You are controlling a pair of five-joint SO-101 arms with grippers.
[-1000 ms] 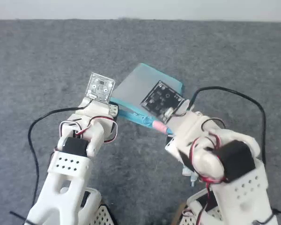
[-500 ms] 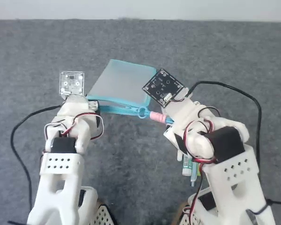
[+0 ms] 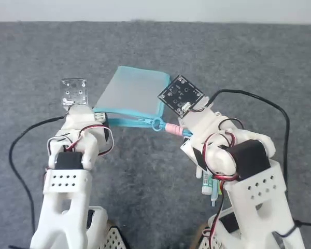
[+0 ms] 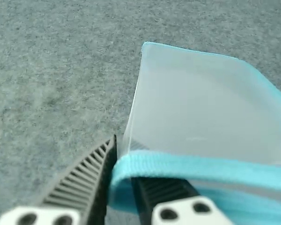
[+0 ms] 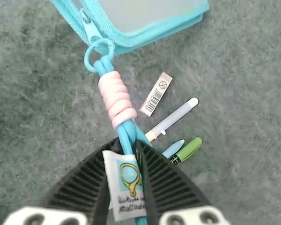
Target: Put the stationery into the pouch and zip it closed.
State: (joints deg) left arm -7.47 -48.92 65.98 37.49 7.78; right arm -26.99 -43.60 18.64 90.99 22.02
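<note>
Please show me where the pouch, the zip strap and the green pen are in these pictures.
pouch [image 3: 132, 93]: high view, on the middle of its frosted face.
zip strap [image 5: 115, 97]: right wrist view, on its pink wrapped part.
green pen [image 5: 187, 150]: right wrist view, on the middle of its barrel.

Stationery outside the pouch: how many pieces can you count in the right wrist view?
4, all lying on the grey mat: a barcoded stick, a pale pen, a light blue pen and a green pen. More may hide under the pincer.

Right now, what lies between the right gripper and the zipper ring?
A blue cord with a pink wrap runs from right gripper to zipper ring, in the right wrist view.
</note>
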